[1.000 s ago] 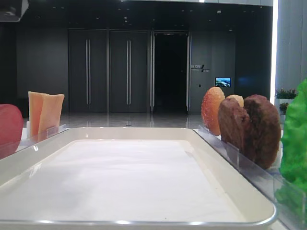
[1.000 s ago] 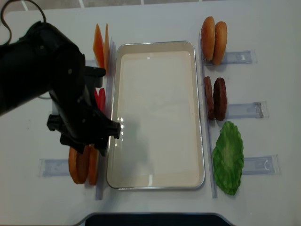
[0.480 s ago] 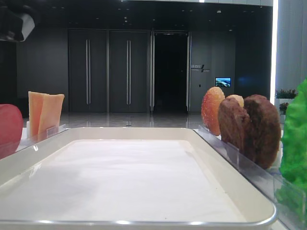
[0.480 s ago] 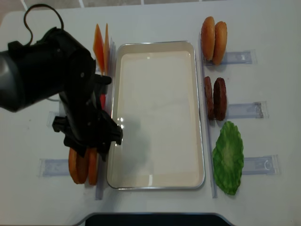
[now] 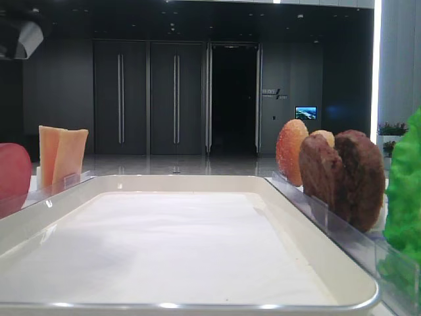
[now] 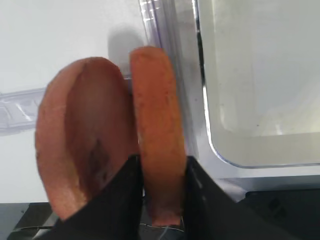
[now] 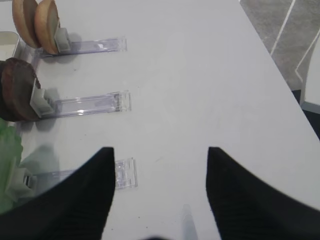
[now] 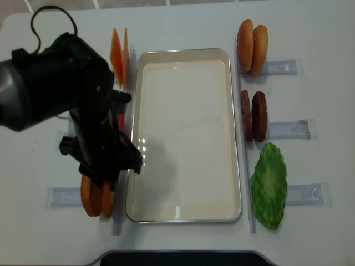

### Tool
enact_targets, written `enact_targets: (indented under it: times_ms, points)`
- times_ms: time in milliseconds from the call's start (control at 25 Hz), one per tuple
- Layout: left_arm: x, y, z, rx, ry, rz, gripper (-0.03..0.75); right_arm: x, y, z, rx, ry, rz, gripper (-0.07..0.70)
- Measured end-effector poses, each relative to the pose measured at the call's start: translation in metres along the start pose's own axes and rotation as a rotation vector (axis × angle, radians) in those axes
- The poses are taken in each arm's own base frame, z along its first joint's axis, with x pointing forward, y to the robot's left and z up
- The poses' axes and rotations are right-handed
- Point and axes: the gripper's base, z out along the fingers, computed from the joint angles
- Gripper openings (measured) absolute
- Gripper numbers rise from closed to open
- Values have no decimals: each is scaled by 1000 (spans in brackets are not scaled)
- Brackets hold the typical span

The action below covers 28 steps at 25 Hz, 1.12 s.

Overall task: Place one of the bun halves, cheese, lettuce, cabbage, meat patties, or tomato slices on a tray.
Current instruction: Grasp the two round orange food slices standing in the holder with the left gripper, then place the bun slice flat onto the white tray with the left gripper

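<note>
Bun halves were what we had in hand at this moment: at the left of the table, in the holder nearest the front, two orange-brown discs stood on edge just beside the tray, and our left gripper had its two dark fingers on either side of the disc nearer the tray, the jaws drawn in against its faces. We judged that a grip was being taken, though we could not tell how firmly it had seated. The neighbouring half touched the held one, so we expected it might be dragged along or tipped if the lift went askew. We reckoned the piece would handle as light, somewhat soft and a little rough-skinned: a pinch across the flat faces near the upper rim seemed the right hold, gentle enough not to crush it. Further right, the tray lay bare, and we saw no food on its white bottom. Beyond it stood a second pair of buns, the meat patties and a green leaf. Our right gripper hung over bare table with its fingers well apart, holding nothing.
</note>
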Motion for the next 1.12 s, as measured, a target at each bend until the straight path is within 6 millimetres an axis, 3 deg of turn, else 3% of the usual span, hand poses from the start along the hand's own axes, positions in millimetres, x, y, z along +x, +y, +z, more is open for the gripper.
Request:
enact_targets:
  times_ms: [80, 520, 1120]
  points:
    - [0, 1, 0, -14, 3, 5, 151, 0, 0, 0, 0, 0, 0, 415]
    - [1, 3, -1, -25, 7, 15, 146, 0, 0, 0, 0, 0, 0, 415]
    - [22, 17, -40, 48, -129, -2, 144, 0, 0, 0, 0, 0, 0, 415]
